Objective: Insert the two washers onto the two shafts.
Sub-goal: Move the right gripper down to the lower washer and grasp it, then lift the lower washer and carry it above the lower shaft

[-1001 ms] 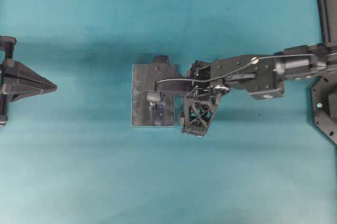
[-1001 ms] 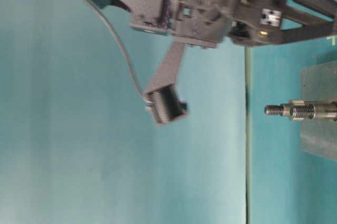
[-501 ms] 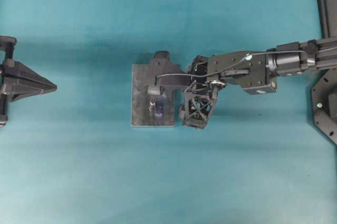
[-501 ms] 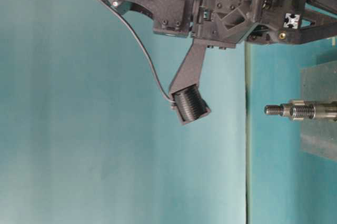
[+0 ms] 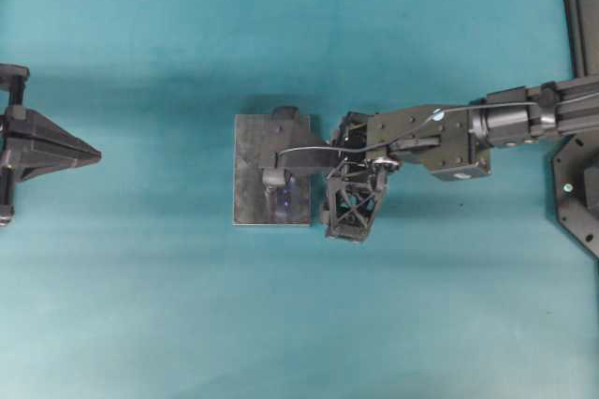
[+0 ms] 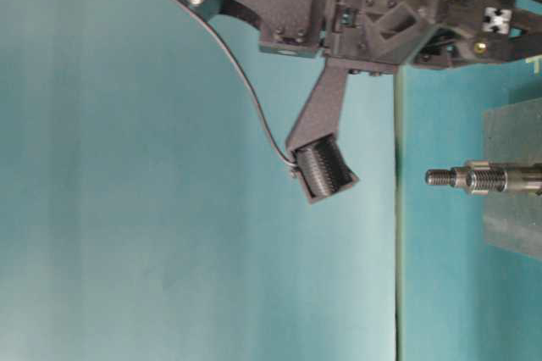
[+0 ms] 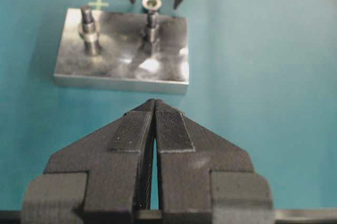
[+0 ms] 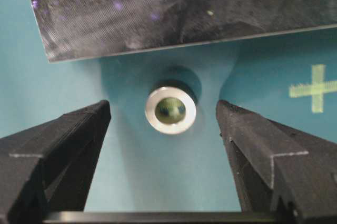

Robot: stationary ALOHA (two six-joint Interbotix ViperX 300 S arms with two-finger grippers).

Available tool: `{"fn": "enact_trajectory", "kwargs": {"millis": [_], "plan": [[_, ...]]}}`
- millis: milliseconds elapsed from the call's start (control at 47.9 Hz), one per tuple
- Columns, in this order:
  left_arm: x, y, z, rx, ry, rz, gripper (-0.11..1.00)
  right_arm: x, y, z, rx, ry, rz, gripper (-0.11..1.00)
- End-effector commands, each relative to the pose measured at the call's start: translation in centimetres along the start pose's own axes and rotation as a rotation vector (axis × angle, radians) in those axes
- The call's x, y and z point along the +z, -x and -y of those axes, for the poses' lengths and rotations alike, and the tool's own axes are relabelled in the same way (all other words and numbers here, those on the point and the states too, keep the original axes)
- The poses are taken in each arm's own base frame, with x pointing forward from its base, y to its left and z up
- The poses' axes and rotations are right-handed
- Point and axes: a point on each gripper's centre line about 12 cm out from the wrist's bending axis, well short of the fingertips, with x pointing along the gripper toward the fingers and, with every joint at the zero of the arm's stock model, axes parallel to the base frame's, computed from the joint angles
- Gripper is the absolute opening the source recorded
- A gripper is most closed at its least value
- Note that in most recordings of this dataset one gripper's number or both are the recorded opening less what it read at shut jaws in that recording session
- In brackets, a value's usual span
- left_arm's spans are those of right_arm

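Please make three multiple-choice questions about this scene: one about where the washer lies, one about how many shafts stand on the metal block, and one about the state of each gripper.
1. Where is the washer?
A. On a shaft
B. On the teal table, beside the metal block, between the fingers of the right gripper
C. Held in the left gripper

2. How many shafts stand on the block?
A. One
B. Two
C. Four

3. How are the grippers?
A. Both open
B. Left gripper shut, right open
C. Left open, right shut

Answers:
1 B: the right wrist view shows the washer flat on the cloth just off the block's edge, with a finger on each side and not touching it.
2 B: the left wrist view shows one shaft and a second shaft.
3 B: the left pads meet; the right fingers stand wide apart.
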Motion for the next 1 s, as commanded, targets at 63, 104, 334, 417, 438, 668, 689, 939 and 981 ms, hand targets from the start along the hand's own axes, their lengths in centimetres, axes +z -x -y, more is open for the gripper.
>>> {"fn": "enact_trajectory", "kwargs": {"millis": [63, 104, 334, 417, 438, 668, 689, 939, 981], "plan": [[0.6, 0.0, 0.0, 0.001, -0.001, 0.014, 0.00, 0.6, 0.3, -0.2, 0.006, -0.008, 0.039, 0.84], [0.6, 0.0, 0.0, 0.001, -0.001, 0.014, 0.00, 0.7, 0.3, -0.2, 0.006, -0.008, 0.042, 0.83], [0.7, 0.0, 0.0, 0.001, -0.001, 0.015, 0.00, 0.6, 0.2, -0.1, 0.004, -0.006, 0.040, 0.61], [0.6, 0.0, 0.0, 0.001, 0.001, 0.014, 0.00, 0.4, 0.1, -0.2, 0.004, -0.003, 0.032, 0.53], [0.7, 0.0, 0.0, 0.001, 0.001, 0.015, 0.00, 0.4, 0.1, -0.2, 0.004, -0.003, 0.032, 0.52], [0.6, 0.0, 0.0, 0.001, 0.001, 0.014, 0.00, 0.3, 0.3, -0.3, 0.004, 0.002, 0.033, 0.40], [0.6, 0.0, 0.0, 0.001, 0.001, 0.014, 0.00, 0.3, 0.4, -0.3, 0.005, 0.002, 0.034, 0.39], [0.8, 0.0, 0.0, 0.001, 0.001, 0.019, 0.00, 1.0, 2.7, -0.2, 0.007, -0.001, 0.067, 0.34], [0.8, 0.0, 0.0, 0.001, 0.001, 0.017, 0.00, 1.3, 3.5, -0.1, 0.009, -0.003, 0.069, 0.34]]}}
